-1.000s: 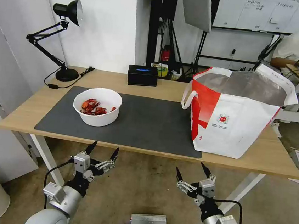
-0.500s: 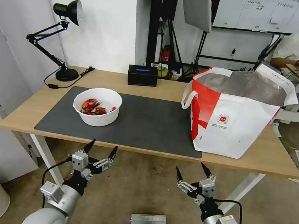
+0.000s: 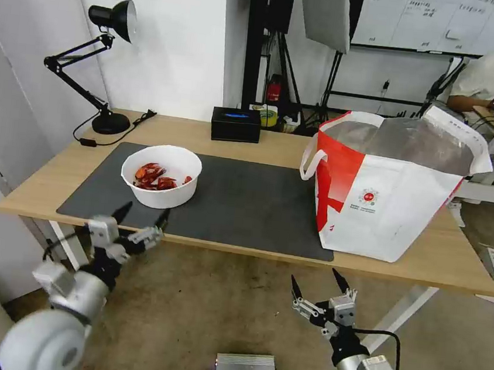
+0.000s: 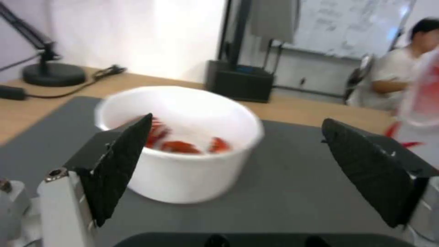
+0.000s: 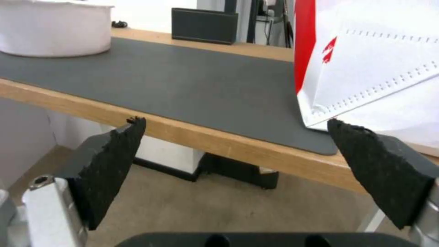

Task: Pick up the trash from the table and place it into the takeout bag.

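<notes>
So we've got the white bowl (image 3: 161, 175) with the red crayfish shells (image 3: 155, 177) sitting on the dark grey mat (image 3: 245, 202), and we'll use that bowl as our reference for everything. It's on the mat's end toward the desk lamp (image 3: 102, 58), and the lamp itself stands well behind the bowl on the bare wood of the table (image 3: 451, 253).

Our left end effector (image 3: 141, 217) hangs right at the table's front edge, just in front of the bowl, not touching it. Its two black fingers (image 4: 120, 161) are spread wide with nothing between them, and from the left wrist camera the bowl (image 4: 183, 140) sits framed between them.

The takeout bag (image 3: 385, 185) stands upright well off to the bowl's right, partly on the mat's far end, mouth open with the silver lining showing. The black box (image 3: 235, 124) is behind the bowl, toward the bag side.

Our right end effector (image 3: 316, 286) sits out in front of the table's front edge, roughly level with the bowl and nearer the bag, fingers (image 5: 109, 168) also wide apart and holding nothing.
</notes>
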{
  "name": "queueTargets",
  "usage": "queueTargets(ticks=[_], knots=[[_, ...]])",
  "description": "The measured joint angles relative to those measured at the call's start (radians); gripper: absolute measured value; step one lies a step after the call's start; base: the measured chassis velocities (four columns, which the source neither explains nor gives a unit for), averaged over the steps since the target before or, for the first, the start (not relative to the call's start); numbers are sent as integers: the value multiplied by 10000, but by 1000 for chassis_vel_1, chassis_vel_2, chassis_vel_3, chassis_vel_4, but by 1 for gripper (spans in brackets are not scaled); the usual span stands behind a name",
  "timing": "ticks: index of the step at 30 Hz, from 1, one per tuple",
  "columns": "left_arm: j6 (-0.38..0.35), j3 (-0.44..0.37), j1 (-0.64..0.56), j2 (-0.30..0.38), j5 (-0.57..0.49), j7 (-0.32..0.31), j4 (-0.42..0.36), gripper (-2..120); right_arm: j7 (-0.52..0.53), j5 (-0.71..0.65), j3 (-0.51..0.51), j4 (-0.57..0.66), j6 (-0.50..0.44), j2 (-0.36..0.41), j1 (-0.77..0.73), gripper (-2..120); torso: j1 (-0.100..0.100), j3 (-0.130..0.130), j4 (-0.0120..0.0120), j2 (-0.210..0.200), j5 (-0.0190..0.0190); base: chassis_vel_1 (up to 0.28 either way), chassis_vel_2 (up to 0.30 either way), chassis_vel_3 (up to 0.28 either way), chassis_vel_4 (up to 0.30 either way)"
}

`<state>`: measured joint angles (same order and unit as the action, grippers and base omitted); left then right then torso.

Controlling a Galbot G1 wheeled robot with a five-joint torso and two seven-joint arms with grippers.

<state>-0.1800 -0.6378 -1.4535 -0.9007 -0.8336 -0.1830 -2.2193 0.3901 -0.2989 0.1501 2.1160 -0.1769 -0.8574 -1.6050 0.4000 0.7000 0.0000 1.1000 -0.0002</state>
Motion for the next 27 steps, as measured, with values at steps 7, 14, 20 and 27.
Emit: queueTargets(ticks=[7, 14, 20, 27], knots=[[-1204, 518, 2731, 2288, -3417, -1254, 1468, 100, -5, -3, 0, 2, 1, 0, 1, 100, 0, 2, 1, 0, -1, 0, 0, 0, 0], [-2263, 2103, 4915, 3166, -4641, -1656, 2835, 100, -4, -3, 0, 2, 2, 0, 1, 100, 1, 2, -2, 0, 0, 0, 0, 0, 0], [-3539, 2364, 5492, 3467, -5412, -1718, 3370, 100, -6, -3, 0, 3, 2, 0, 1, 100, 0, 1, 1, -1, 1, 0, 0, 0, 0], [-4447, 2476, 5863, 3603, -6203, -1808, 3832, 100, -6, -3, 0, 3, 2, 0, 1, 100, 1, 0, 0, 0, 2, 0, 0, 0, 0]])
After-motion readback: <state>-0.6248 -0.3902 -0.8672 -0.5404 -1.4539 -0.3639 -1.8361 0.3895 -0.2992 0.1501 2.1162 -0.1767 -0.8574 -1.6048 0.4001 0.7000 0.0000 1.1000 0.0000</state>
